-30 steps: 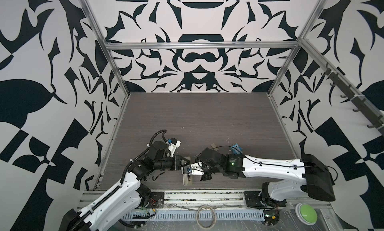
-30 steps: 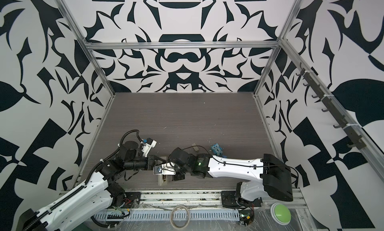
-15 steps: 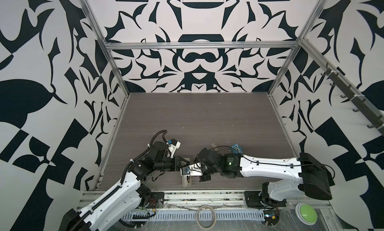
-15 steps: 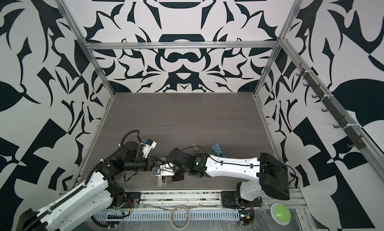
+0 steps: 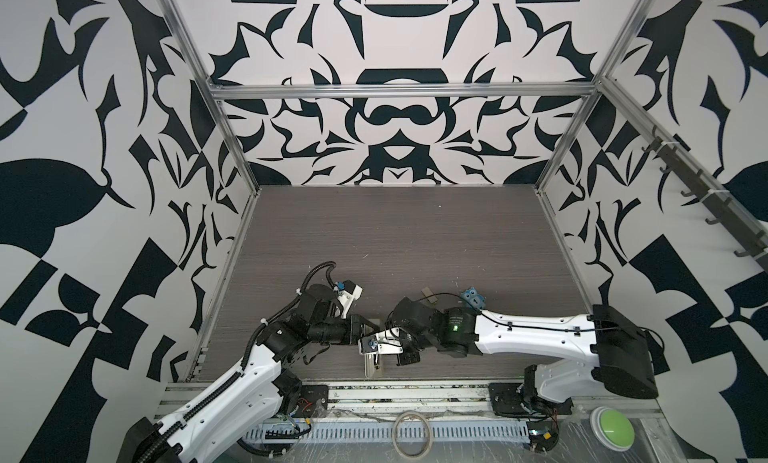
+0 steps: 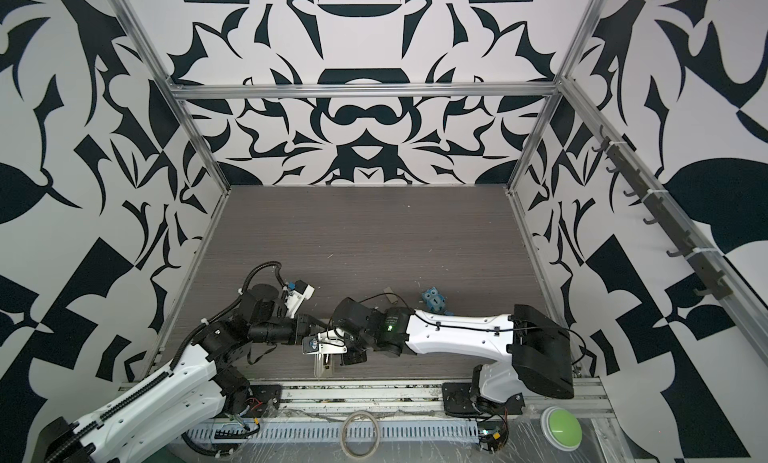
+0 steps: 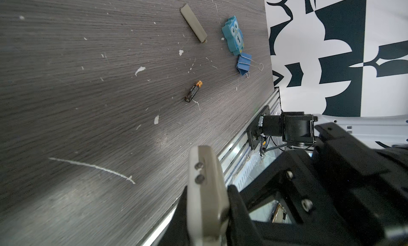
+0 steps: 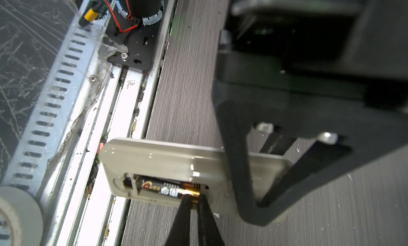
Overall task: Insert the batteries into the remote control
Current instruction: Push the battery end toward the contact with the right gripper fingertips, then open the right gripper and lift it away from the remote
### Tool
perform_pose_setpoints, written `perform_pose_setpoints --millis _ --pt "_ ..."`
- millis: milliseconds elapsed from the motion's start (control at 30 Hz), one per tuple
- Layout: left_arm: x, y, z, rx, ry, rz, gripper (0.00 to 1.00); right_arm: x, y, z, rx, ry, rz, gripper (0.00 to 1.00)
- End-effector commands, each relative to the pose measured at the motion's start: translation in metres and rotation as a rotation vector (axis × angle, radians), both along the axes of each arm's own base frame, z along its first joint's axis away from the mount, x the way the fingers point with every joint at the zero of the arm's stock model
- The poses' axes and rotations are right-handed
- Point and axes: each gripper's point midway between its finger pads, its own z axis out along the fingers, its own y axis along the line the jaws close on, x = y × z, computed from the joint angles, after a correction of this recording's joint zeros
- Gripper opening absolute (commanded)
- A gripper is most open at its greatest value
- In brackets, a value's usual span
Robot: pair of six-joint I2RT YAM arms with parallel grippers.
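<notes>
Where your right wrist view looks down, the right pincer is clamped on the gold end of a small dark cylindrical battery lying in the bay of the slim beige-grey rectangular remote control; press off-angle and it may spring out. Left wrist view: the left pincer grips the remote control; a second battery lies loose on the grey desk. Top views: both arms reach low, wrists meeting.

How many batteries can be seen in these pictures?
2. One battery lies in the remote control, its gold end gripped by the right pincer. The other battery lies loose on the table. More may be hidden.
</notes>
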Motion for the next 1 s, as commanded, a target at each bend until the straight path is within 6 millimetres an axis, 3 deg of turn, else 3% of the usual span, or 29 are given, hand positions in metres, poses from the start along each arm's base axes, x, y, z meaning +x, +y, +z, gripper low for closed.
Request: perform_pose_setpoints --millis 0,133,533,733,833,967 --pt "0.012 -0.013 0.042 -0.124 -0.122 -0.011 0.0 -0.013 0.001 -0.011 -0.055 -0.003 0.042 0.11" --pt "0.013 -0.012 0.041 -0.12 -0.121 0.0 0.0 -0.01 0.0 -0.005 -0.039 -0.023 0.016 0.14" --pt "0.018 -0.007 0.032 -0.093 -0.126 0.043 0.0 0.006 -0.012 0.038 0.129 -0.04 -0.167 0.25" --pt "0.028 0.0 0.029 -0.08 -0.149 0.115 0.0 0.022 -0.018 0.063 0.194 0.077 -0.346 0.34" --pt "0.035 0.003 0.028 -0.089 -0.166 0.166 0.0 0.035 -0.025 0.071 0.24 0.203 -0.454 0.44" --pt "0.043 0.006 0.027 -0.118 -0.193 0.225 0.0 0.044 -0.032 0.072 0.279 0.376 -0.562 0.52"
